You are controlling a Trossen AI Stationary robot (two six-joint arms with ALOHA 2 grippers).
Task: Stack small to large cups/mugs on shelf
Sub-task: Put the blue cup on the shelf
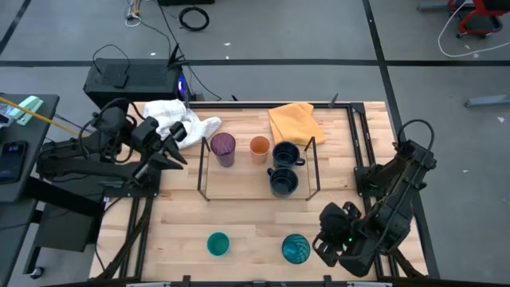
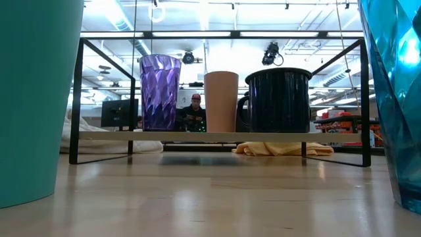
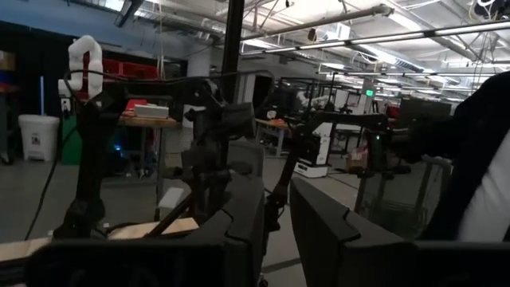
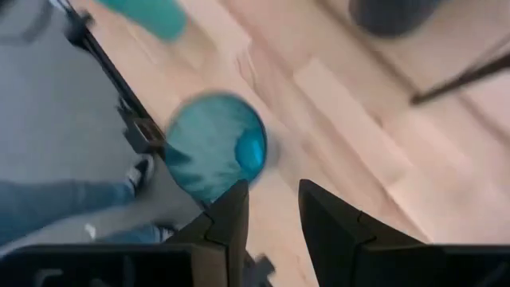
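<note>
1. The right gripper, jaws narrowly parted and empty, hangs just beside the patterned teal-blue cup.
2. The left gripper, also narrowly parted and holding nothing, points toward the purple tumbler on the shelf, short of it.

Low view: both teal cups cut off by edges; rear navy mug hidden.
</note>
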